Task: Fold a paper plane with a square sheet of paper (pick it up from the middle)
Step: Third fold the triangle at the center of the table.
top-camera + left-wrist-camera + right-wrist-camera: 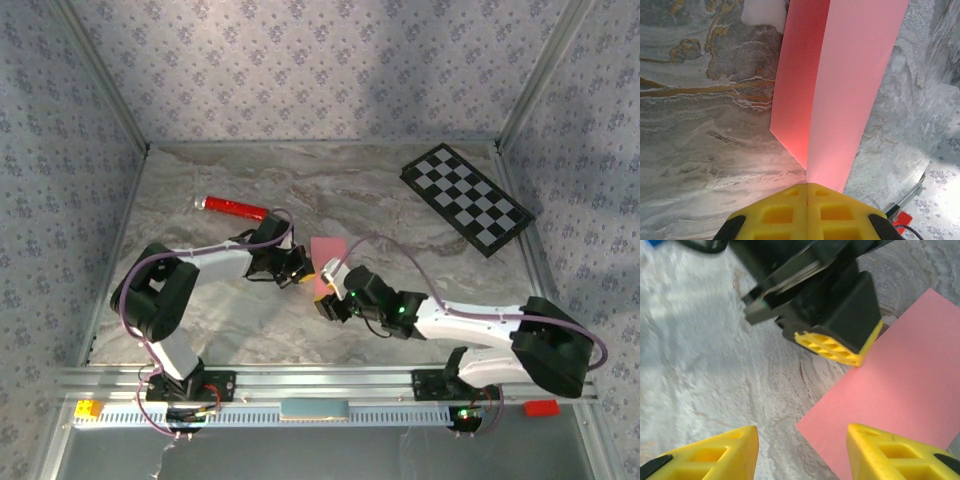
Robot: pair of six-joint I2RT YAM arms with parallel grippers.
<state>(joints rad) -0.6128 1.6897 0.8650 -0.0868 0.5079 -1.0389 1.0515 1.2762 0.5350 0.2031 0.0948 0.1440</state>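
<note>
Table (250,325) with grey and white marble pattern, streaked with thin brown veins; patterned walls at the left, far and right sides; metal rail along the near edge. On the far left part, red cylinder (232,207), lying on its side, a little slanted; in the far right corner, black-and-white checkerboard (467,198), flat, turned diagonal to the walls; near the middle, pink square sheet of paper (327,250), creased lengthwise, at least partly flat on the marble, well apart from both.
</note>
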